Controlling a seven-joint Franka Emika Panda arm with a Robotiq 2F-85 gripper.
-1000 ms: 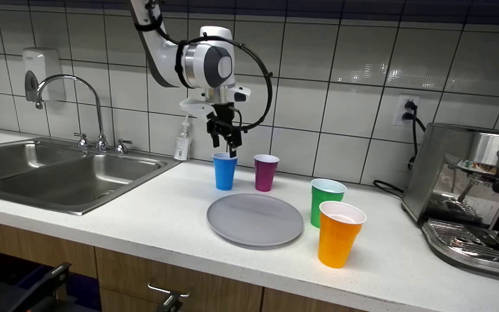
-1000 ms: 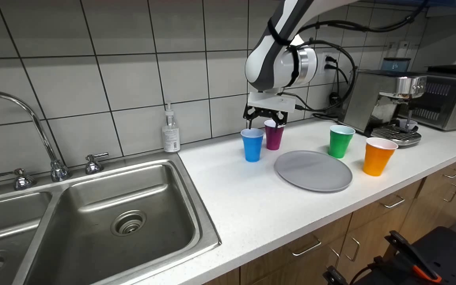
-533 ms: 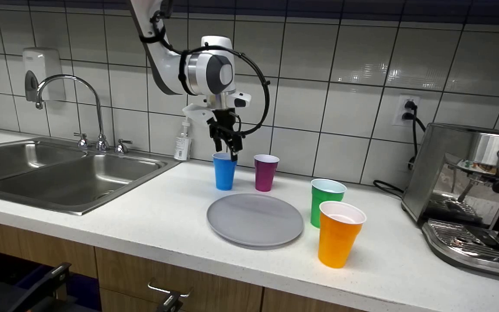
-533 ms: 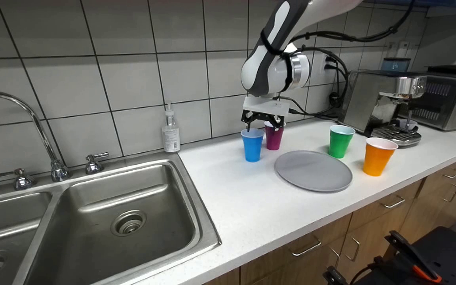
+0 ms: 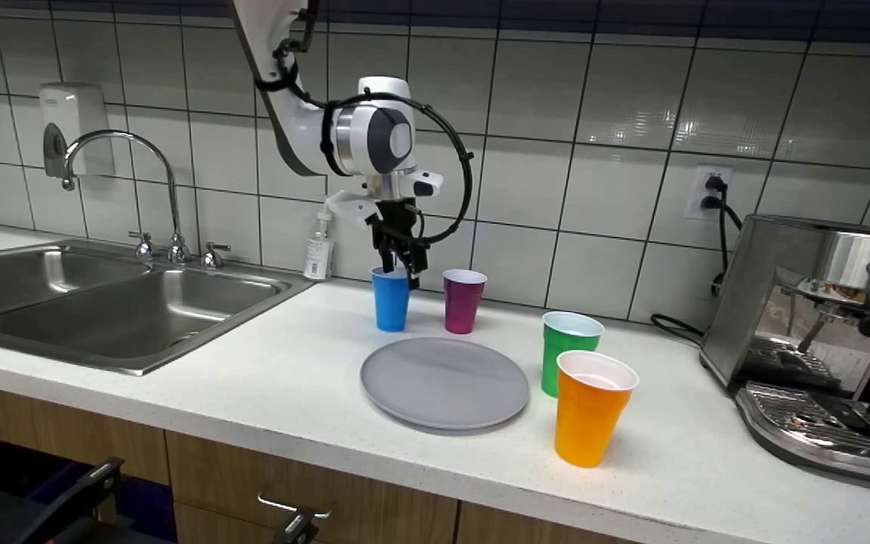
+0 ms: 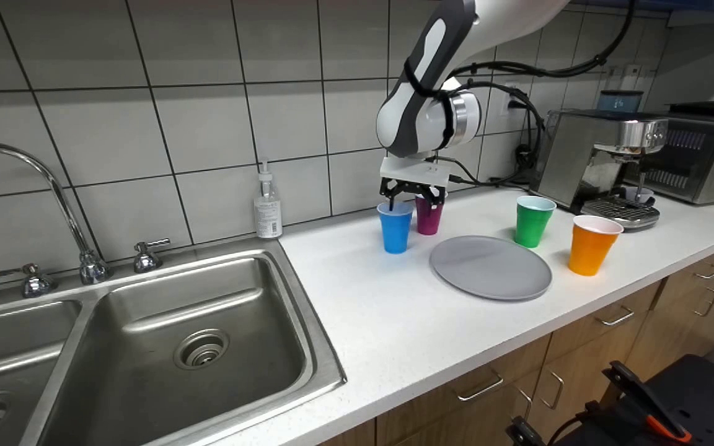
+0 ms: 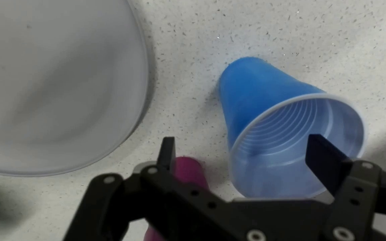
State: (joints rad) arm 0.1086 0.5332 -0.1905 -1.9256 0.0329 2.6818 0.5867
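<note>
Blue cup [image 5: 391,308], the thing nearest the gripper [image 5: 402,276], is standing upright on the white counter [image 5: 269,363]. In an exterior view you are seeing it at eleven o'clock from the grey plate [image 5: 442,385], with the purple cup [image 5: 463,306] standing apart from it at three. Just changed: you are bringing the gripper lower than a second ago, and its tips are now overlapping the blue rim. Cups and plate are keeping their places.

In an exterior view, the soap bottle [image 6: 268,214] is standing at nine o'clock from the blue cup, and the sink [image 6: 134,384] is lying toward eight. Green cup [image 6: 533,223] is sitting at one o'clock from the plate, orange cup [image 6: 591,249] between two and three. Same lowering is showing: one tip is reaching the blue mouth, the other is hanging in front of the purple cup.

In the wrist view, the fingers [image 7: 325,155] are standing well apart, clamping nothing. One, toward three o'clock, is crossing the blue cup's open mouth; its mate, toward seven, is hanging outside, just beside the purple cup. Likely meaning: the descent is putting only the blue wall on the purple side into the gap. Whether that tip is sitting inside the rim or just above it, you are not able to tell.
</note>
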